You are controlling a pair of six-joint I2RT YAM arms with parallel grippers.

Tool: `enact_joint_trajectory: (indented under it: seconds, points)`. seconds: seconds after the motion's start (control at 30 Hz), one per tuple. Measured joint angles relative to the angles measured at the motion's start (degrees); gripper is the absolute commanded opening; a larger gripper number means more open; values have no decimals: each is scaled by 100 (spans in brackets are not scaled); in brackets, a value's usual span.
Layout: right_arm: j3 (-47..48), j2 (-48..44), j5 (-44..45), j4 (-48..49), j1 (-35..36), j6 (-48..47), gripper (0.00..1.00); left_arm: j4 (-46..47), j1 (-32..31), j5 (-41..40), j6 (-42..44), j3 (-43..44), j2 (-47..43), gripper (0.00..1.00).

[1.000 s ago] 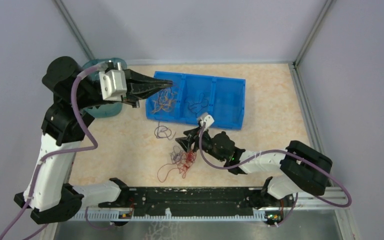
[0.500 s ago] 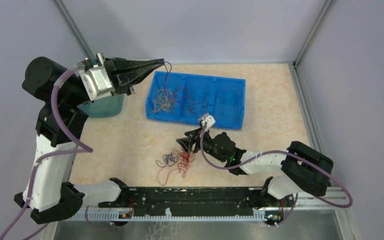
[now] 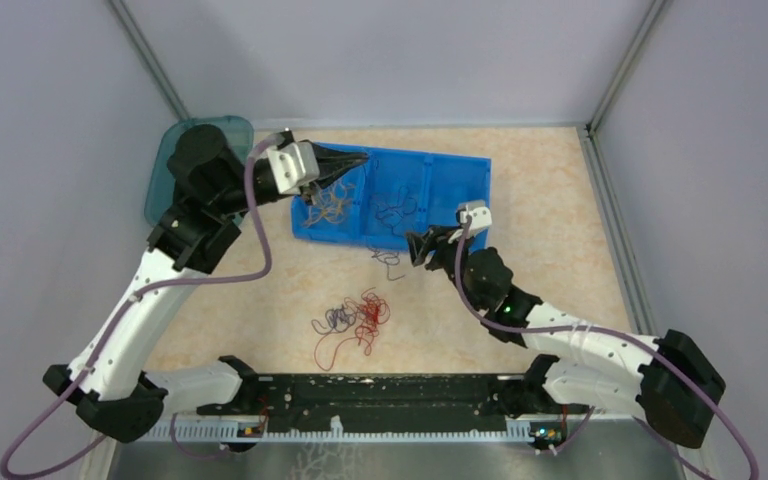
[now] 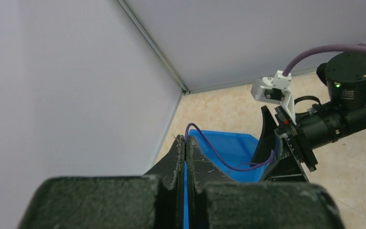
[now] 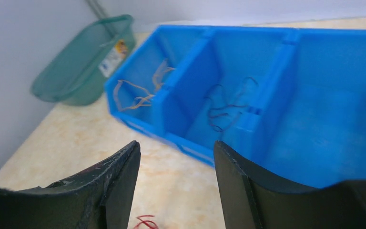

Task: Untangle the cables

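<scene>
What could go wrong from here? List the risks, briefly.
1. The left tool pinches the purple cable only at its very tips, so it could slip out.
2. That tool hangs near the blue tray's divider between orange cables and dark cables. A drop might land in the wrong compartment.
3. The open right tool looks close to the cable's loose end and may snag it.

Left pincer (image 3: pixel 362 156) lowered purple cable (image 4: pixel 190 125) to bin (image 3: pixel 457 205); right pincer (image 3: pixel 418 247) left tangle (image 3: pixel 360 318).
</scene>
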Motion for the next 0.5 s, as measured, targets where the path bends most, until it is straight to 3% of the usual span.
enact_joint_trajectory:
  seconds: [0.2, 0.5]
  points:
    - [138, -289, 935, -1032, -297, -2, 58, 531, 0, -415, 9, -411, 422, 0]
    - [-118, -540, 1532, -1329, -522, 138, 58, 1333, 2, -1038, 249, -496, 1484, 0]
